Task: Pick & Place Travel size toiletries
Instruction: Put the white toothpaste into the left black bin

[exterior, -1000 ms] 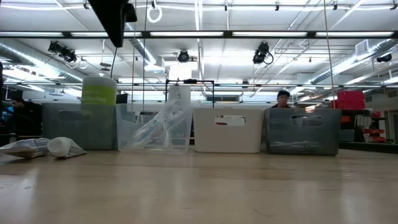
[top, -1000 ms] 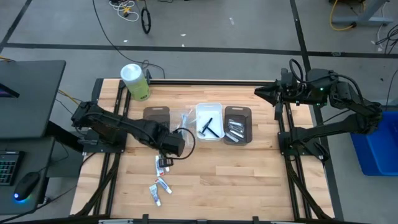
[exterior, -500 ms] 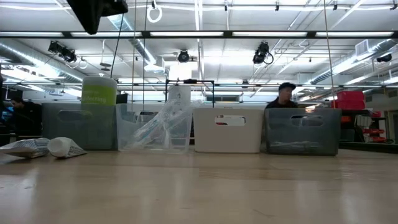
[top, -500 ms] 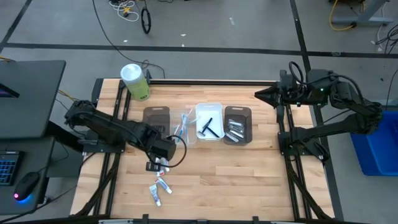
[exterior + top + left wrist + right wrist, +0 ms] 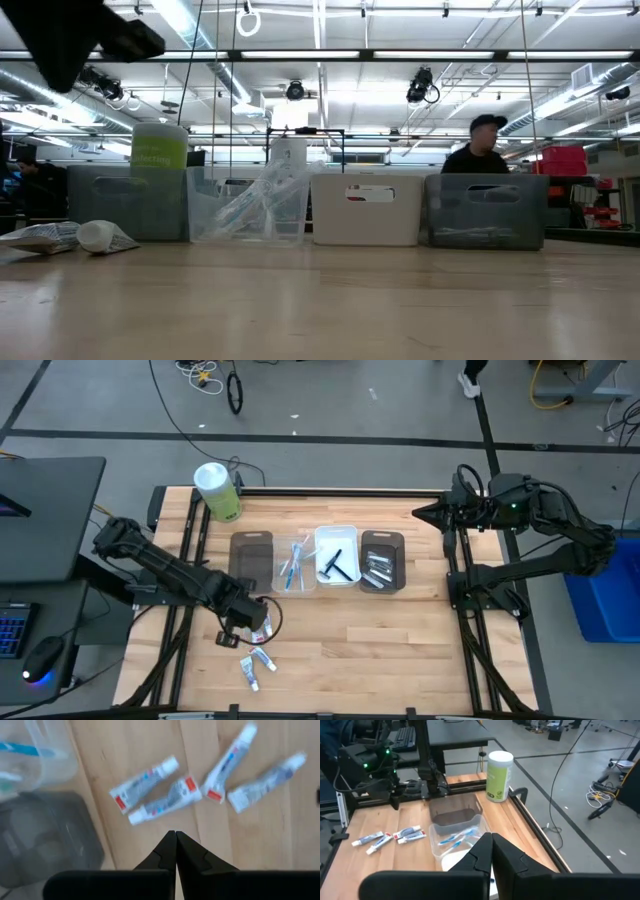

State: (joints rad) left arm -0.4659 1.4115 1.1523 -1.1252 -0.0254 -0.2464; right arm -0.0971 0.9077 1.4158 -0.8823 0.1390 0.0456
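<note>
Several white, red and blue mini toothpaste tubes [image 5: 165, 800] lie flat on the wooden table near its front left [image 5: 255, 660]. My left gripper [image 5: 175, 839] hangs shut well above the table beside them [image 5: 240, 624], pointing down and touching nothing. Blue-white toothbrushes [image 5: 293, 565] lie in the clear tray [image 5: 305, 582]. Black razors [image 5: 335, 563] lie in the white tray [image 5: 347, 532]. Small silvery tubes [image 5: 375, 570] lie in the right dark tray [image 5: 382, 540]. My right gripper [image 5: 491, 840] is shut and held high over the table's far right corner [image 5: 420, 512].
An empty-looking dark tray [image 5: 252, 548] stands left of the clear one. A green-white canister [image 5: 217, 490] stands at the far left corner. Bare wood [image 5: 380, 640] stretches across the near right. A person [image 5: 480, 150] shows beyond the table in the low view.
My left gripper has swung from beside the clear tray toward the table's near left, sinking a little, and now hangs over the toothpaste tubes. It has stayed shut. With the arm gone, the toothbrushes in the clear tray show fully.
</note>
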